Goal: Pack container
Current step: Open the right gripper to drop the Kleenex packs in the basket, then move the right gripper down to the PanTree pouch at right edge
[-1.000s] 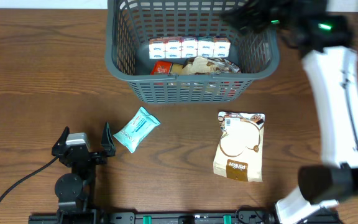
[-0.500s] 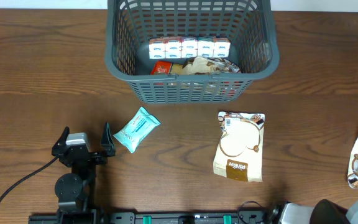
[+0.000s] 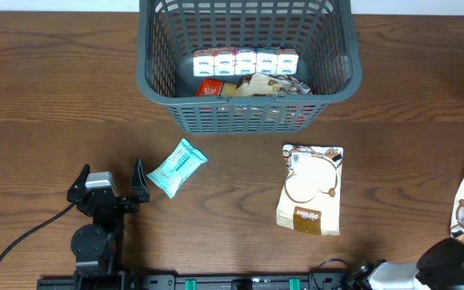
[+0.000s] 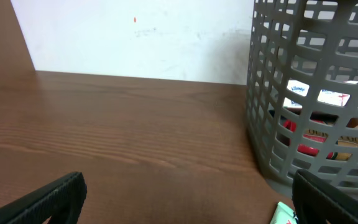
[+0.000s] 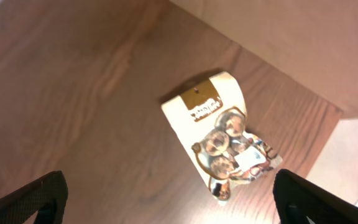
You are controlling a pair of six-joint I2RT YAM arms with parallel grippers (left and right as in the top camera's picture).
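robot lab, wooden table [image 3: 55, 97], white wall [image 4: 135, 37]

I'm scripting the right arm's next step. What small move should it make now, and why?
Probably lower the right gripper toward the cream pouch. The gripper is open, and in the wrist view the pouch lies flat on the table between its two fingers, outside the container.

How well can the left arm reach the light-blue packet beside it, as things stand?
Probably yes: the left gripper stands open right beside the light-blue packet, with nothing lying between them, but it must still tip down and lower to reach it.
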